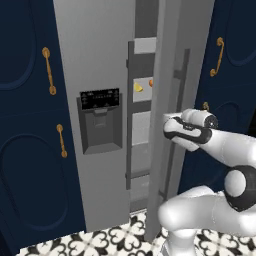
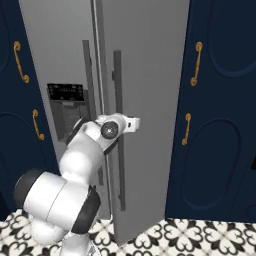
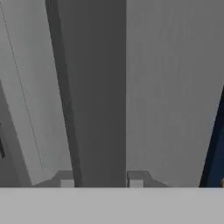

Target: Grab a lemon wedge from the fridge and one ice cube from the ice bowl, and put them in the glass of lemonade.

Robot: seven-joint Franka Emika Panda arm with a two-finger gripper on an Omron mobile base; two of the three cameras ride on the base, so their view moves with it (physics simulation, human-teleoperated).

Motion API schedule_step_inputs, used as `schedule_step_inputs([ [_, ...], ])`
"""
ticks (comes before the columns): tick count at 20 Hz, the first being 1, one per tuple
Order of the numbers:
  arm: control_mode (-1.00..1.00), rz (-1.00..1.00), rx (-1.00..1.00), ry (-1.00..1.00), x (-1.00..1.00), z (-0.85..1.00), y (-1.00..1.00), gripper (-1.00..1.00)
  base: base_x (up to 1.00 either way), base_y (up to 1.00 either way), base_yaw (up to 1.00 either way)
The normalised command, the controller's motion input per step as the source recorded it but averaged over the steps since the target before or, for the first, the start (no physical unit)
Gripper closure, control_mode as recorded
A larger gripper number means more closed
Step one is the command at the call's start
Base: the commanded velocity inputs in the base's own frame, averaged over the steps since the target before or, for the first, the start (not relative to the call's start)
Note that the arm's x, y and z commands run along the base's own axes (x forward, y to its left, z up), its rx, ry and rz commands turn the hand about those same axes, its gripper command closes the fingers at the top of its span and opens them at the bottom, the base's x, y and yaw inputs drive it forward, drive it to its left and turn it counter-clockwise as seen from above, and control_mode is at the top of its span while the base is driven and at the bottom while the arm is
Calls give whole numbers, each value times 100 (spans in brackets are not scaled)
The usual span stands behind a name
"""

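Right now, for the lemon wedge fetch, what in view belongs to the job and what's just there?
Job:
- tall grey steel fridge, right door ajar
- dark vertical bar handle, the gripper closed around it
- tiny yellow lemon wedge on a shelf inside

Bystanders:
- small round orange item beside the wedge
- black dispenser panel
- navy cabinets with brass handles
- patterned floor tiles

Fridge [image 1: 100, 60] shelf [image 1: 142, 98] w/ lemon wedge [image 1: 137, 87] + small orange item [image 1: 151, 82] just beside.
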Motion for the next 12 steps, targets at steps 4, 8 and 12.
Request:
schedule_step_inputs([
  [4, -100, -1, 15, 9, -95, 19, -100, 100, 0, 0, 0],
  [8, -100, 0, 13, 11, -76, 28, -100, 100, 0, 0, 0],
  [12, -100, 0, 11, 12, -59, 28, -100, 100, 0, 0, 0],
])
